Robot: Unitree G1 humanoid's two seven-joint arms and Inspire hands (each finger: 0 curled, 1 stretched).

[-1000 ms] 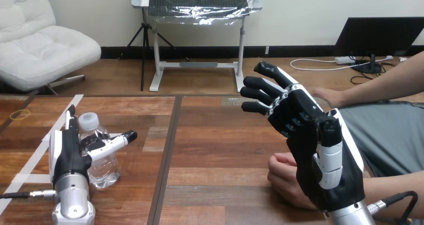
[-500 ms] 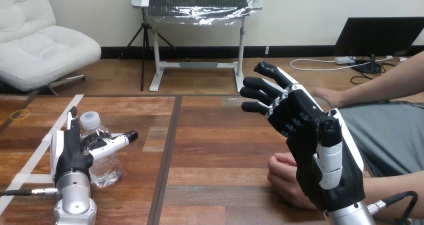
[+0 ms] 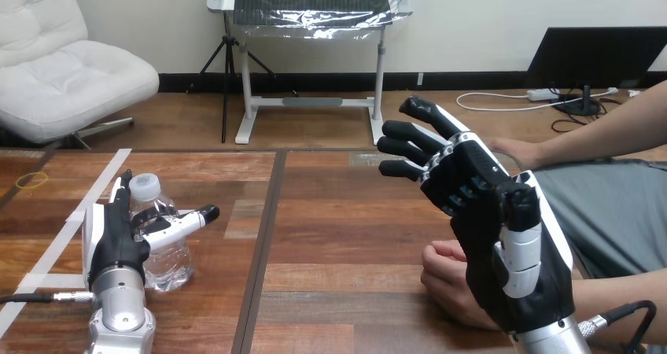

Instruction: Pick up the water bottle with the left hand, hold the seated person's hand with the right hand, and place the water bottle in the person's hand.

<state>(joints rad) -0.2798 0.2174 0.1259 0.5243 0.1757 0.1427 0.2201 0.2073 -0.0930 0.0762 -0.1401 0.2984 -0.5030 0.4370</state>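
A yellow ring (image 3: 31,180) lies at the far left of the wooden surface (image 3: 346,236), and strips of white tape (image 3: 101,187) run diagonally across the left part, passing just beside and behind the left robot hand (image 3: 116,240). A dark seam (image 3: 266,236) runs near to far and splits the surface into left and right parts.

On the right, the right robot hand (image 3: 488,212) is raised above the surface with its fingers spread and only loosely bent, holding nothing. It stands in front of the person's near hand (image 3: 444,279), which rests curled on the surface close to the near edge and is partly hidden by the palm. The person's other hand (image 3: 515,151) lies at the far right edge, just behind the raised fingers.

The water bottle (image 3: 161,240) is clear and ribbed with a white cap, and it stands upright on the left part of the surface. The left robot hand is open beside it. Its fingers point forward along the bottle's left side and its thumb reaches out to the right across the bottle's front. I cannot tell whether the hand touches the bottle.

Between the bottle and the person's near hand, the middle of the surface lies bare on both sides of the seam. The far edge behind that stretch is also free.
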